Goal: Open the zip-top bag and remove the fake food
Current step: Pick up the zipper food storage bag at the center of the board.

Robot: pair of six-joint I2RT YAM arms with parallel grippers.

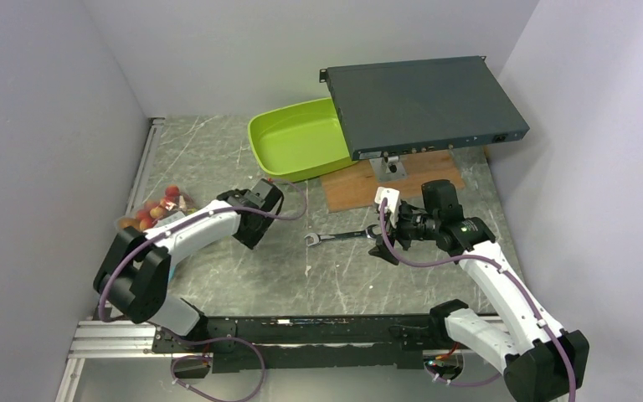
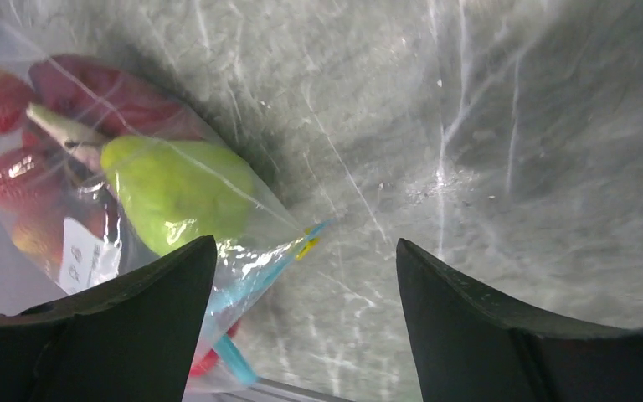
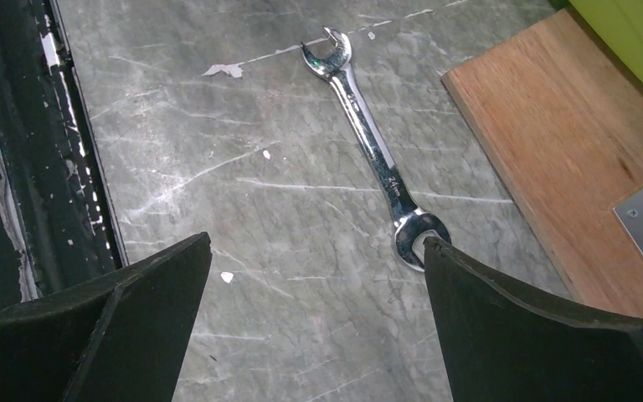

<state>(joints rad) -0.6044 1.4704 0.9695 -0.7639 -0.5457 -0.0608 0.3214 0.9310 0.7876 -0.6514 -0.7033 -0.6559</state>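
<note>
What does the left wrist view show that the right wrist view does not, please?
Only the left wrist view: the zip-top bag, its blue zip strip, a green pear and red fruit inside. Only the right wrist view: the wrench, a wooden board. Both: the grey marbled table and open jaws, of the left gripper and right gripper.

I see thin, clear, crinkled plastic on the zip-top bag (image 2: 264, 234), glossy plastic fake food (image 2: 176, 193), a polished metal wrench (image 3: 377, 159), a matt, stone-veined bench (image 3: 243, 167).
</note>
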